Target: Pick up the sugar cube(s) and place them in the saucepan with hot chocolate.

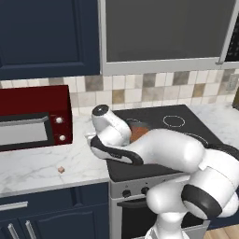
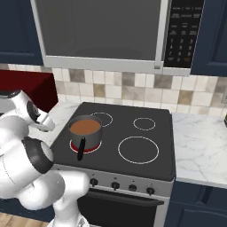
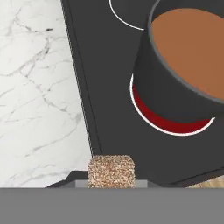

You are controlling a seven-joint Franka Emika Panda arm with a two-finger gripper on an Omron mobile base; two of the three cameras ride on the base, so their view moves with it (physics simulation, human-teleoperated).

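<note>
- Held item: 1 small tan-brown speckled sugar cube [image 3: 110, 170] sits at the bottom of the hand view, clamped in the two-finger gripper, whose jaws stand narrow on it. The cube is carried above the near-left edge of the stove, short of the pan.
- Second item: 1 more tiny tan sugar cube [image 1: 61, 170] lies on the white veined marble counter [image 1: 42, 163], in front of the dark red microwave [image 1: 35, 121] and well apart from the stove.
- Target: the small grey metal cylindrical saucepan [image 2: 85, 135] stands on the front-left burner, which glows red beneath it. It holds smooth reddish-brown liquid. Its long straight black handle [image 2: 81, 148] points toward the robot.
- Risk 1: the cube is not yet over the pan mouth. In my judgement, a release here drops it on the flat black glass cooktop [image 2: 133, 133] or onto the counter beside it.
- Risk 2: the cube looks granular and crumbly. A hard squeeze may break it; a weak grip may let it slip in transit.
- Risk 3: a low approach may strike the pan wall or the handle, shift the pan off the ring and slosh the liquid.
- Risk 4: a drop from height may splash hot liquid.
- Surfaces: the marble is polished and smooth; the cooktop is glossy with 4 thin white rings; the tile backsplash [image 2: 133, 91] is a matt mix of beige and grey squares.
</note>
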